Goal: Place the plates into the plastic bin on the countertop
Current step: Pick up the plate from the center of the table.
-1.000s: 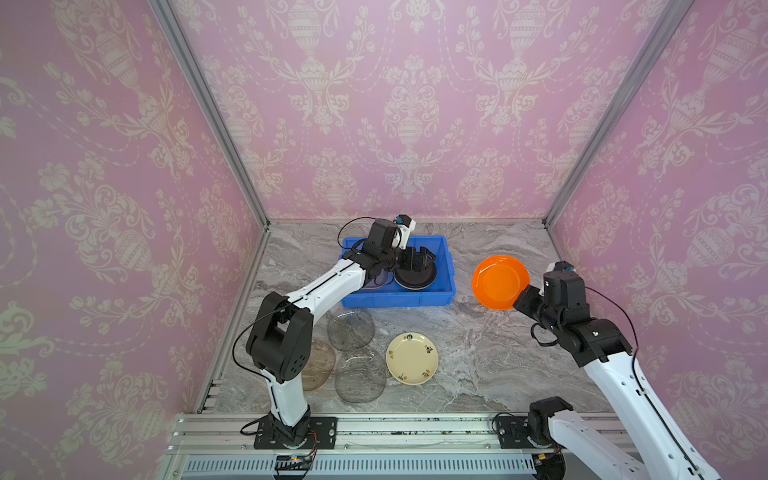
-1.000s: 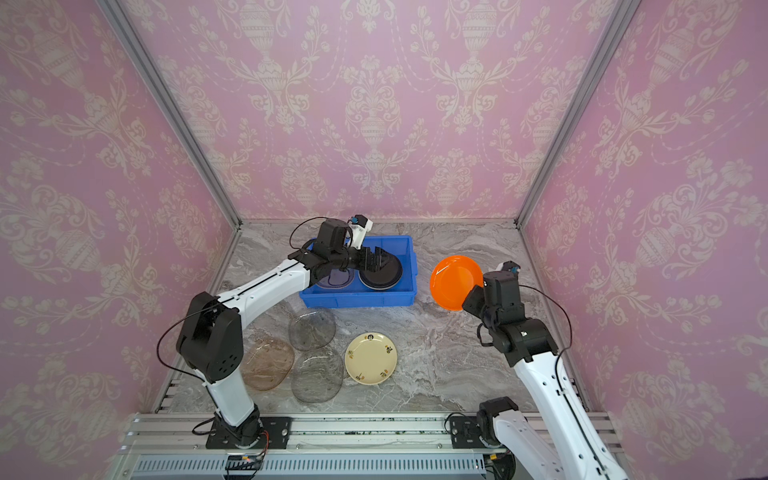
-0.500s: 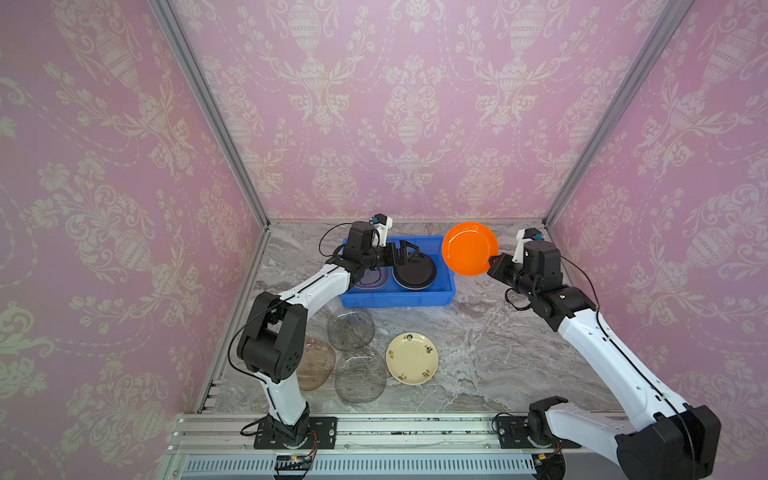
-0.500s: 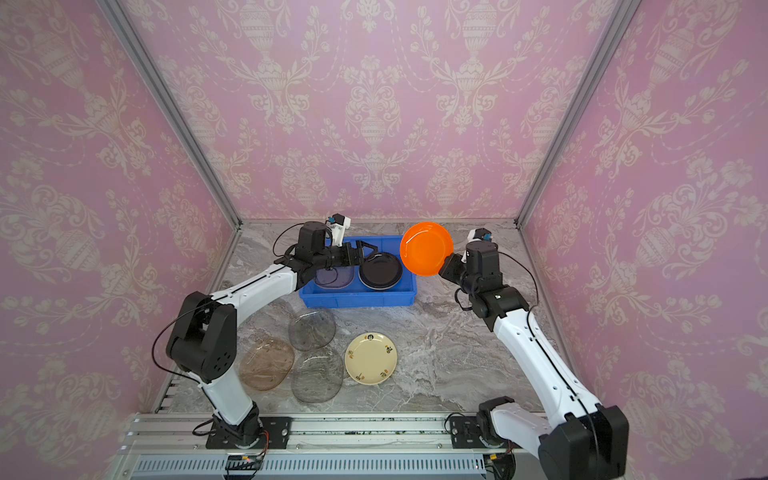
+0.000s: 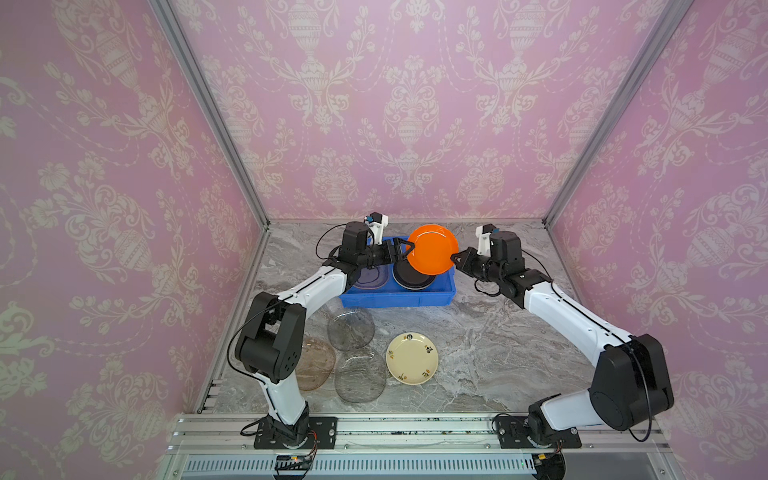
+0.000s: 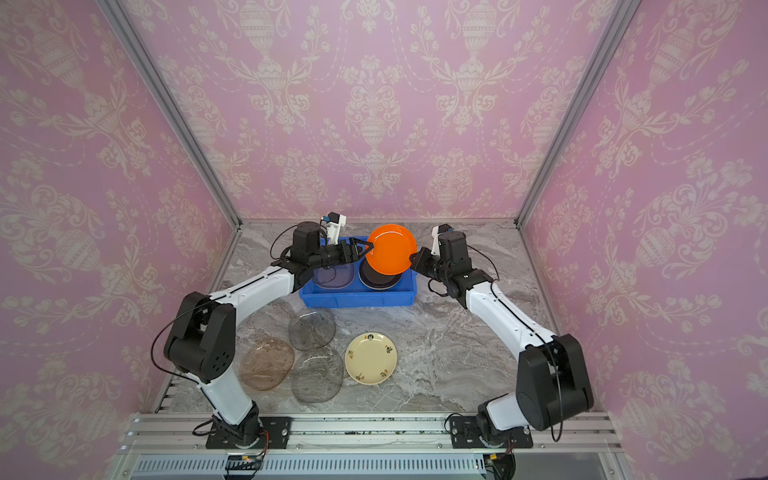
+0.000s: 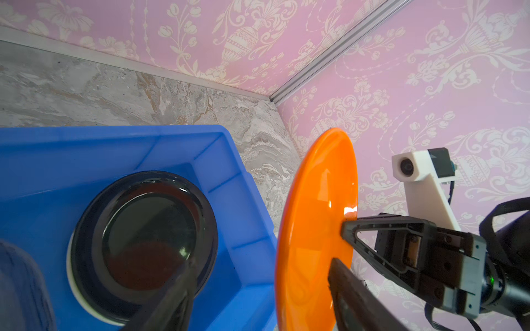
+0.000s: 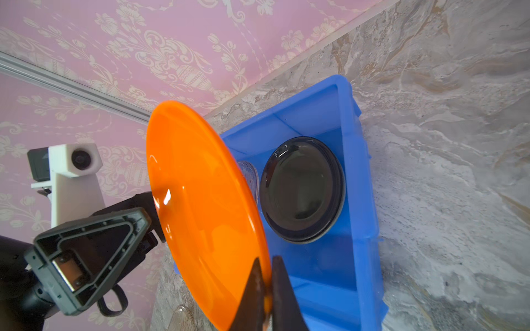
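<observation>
Orange plate (image 5: 430,249) has swung to the bin (image 5: 397,300), right jaws clamping it, left jaws open astride; four plates (image 5: 350,328) outside

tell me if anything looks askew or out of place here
The orange plate hangs steeply tilted above the blue bin, pinched at its rim by the right hand, with the open left hand straddling the opposite rim. The black plate below lies flat.
</observation>
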